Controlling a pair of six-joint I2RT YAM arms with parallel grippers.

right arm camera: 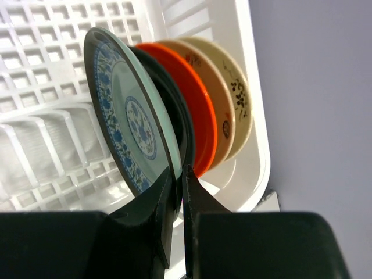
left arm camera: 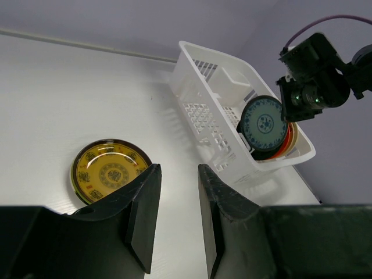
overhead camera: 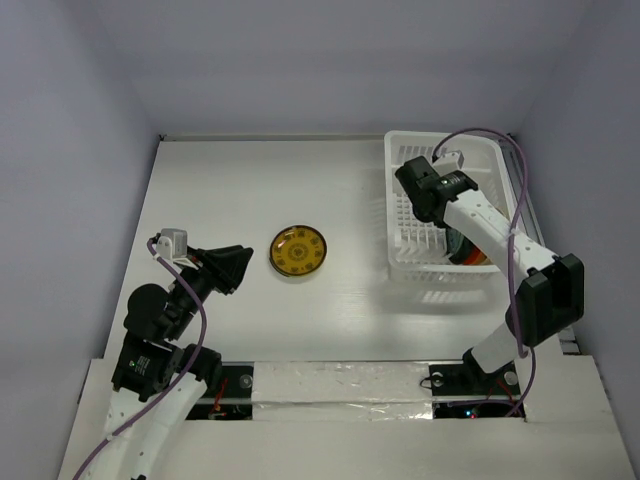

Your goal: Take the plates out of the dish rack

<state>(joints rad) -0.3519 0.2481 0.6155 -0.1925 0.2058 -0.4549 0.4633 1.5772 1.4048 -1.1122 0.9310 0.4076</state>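
The white dish rack (overhead camera: 440, 137) stands at the back right; it also shows in the left wrist view (left arm camera: 203, 87) and the right wrist view (right arm camera: 46, 35). Several plates stand on edge in it: a pale green plate with blue pattern (right arm camera: 131, 116) in front, then a black plate (right arm camera: 181, 125), an orange-red plate (right arm camera: 200, 110) and cream plates (right arm camera: 238, 99). My right gripper (right arm camera: 178, 171) is shut on the upper rim of the green plate (left arm camera: 265, 124). A patterned yellow plate (overhead camera: 297, 251) lies flat on the table. My left gripper (overhead camera: 240, 268) is open and empty just left of it.
The table (overhead camera: 300, 180) is white, with grey walls close at the back, left and right. The rack sits near the right wall. A purple cable (overhead camera: 515, 190) loops over the right arm above the rack.
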